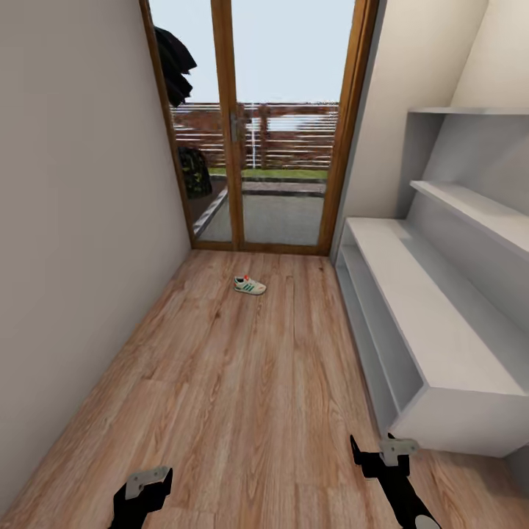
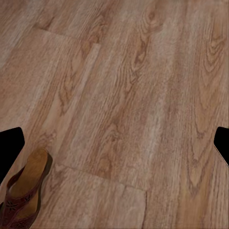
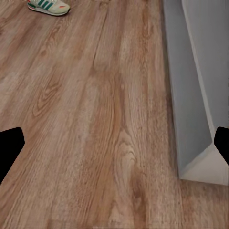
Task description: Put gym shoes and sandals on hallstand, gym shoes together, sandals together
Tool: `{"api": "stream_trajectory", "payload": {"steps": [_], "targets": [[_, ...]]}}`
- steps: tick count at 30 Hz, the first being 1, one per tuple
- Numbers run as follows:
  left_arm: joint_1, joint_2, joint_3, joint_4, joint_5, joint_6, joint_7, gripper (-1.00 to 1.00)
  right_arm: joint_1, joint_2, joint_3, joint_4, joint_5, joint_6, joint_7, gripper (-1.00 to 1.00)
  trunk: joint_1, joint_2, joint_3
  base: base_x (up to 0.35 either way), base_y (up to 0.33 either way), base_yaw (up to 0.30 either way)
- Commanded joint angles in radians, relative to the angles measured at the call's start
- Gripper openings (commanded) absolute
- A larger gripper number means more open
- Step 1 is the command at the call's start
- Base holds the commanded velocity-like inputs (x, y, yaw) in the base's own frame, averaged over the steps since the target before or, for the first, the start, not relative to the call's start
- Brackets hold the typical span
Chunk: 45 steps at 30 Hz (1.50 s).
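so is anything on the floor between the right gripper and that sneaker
Nothing visible is. Bare floor runs from the right gripper to the sneaker near the glass door. The rack stands off to the side along the wall, clear of that path.

Right pincer point(image 3: 114, 148): two dark fingertips point(image 3: 10, 145) stand wide apart above the corridor floor point(image 3: 95, 124), nothing between them. Floor: light brown planks with visible grain. One gym shoe point(image 3: 48, 6), cream-white with green stripes, lies on the floor well ahead. The hallstand point(image 3: 198, 86), pale grey, stands along the floor's edge, its near corner just beside one fingertip.
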Motion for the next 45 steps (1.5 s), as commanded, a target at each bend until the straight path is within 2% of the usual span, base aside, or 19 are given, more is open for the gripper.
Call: {"api": "stream_trajectory", "payload": {"steps": [1, 45], "targets": [[-0.001, 0.0, 0.0, 0.001, 0.005, -0.003, -0.001, 1.0, 0.0, 0.0, 0.0, 0.0, 0.0, -0.003, 0.0, 1.0, 0.001, 0.0, -0.001, 0.34, 0.0, 0.0], [-0.001, 0.001, 0.0, 0.001, 0.006, -0.003, -0.001, 1.0, 0.0, 0.0, 0.001, 0.001, 0.0, -0.003, 0.0, 1.0, 0.001, 0.0, -0.001, 0.34, 0.0, 0.0]]}}
